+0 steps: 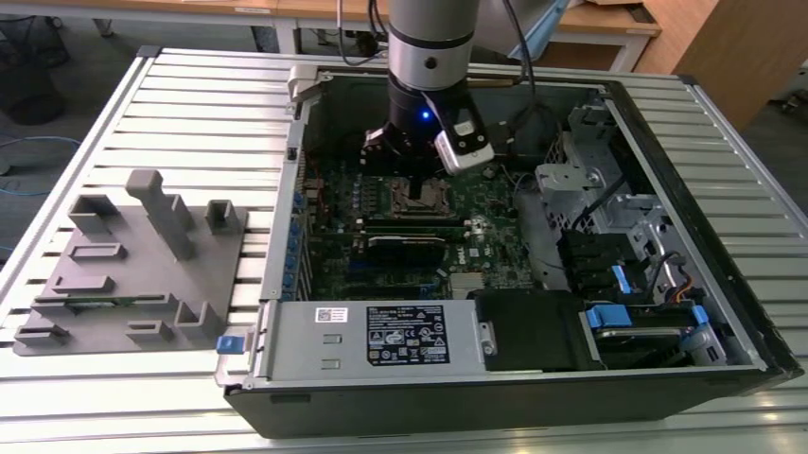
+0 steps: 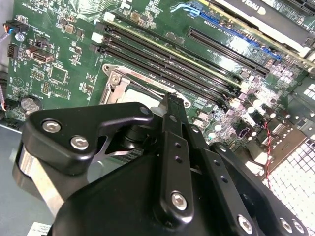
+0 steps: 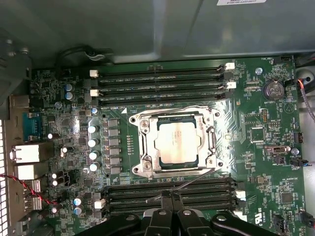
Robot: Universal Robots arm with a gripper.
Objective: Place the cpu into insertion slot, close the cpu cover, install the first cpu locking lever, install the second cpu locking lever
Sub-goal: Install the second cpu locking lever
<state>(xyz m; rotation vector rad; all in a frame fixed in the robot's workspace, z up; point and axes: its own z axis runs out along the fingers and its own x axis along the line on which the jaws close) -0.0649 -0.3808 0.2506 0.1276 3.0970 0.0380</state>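
Cpu (image 3: pixel 176 142) seated under cpu cover (image 3: pixel 147 147)

Single robot arm (image 1: pixel 427 47) reaching straight down, wrist vertical. Gripper (image 3: pixel 171 195) in the first wrist view, black fingers (image 3: pixel 165 201) drawn together to a narrow point, tips nearly touching.

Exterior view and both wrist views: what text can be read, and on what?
Black label on the power supply: print too small to read.
White sticker beside it: unreadable.
Circuit board markings: UL mark readable, most others too small to read.
Little legible.
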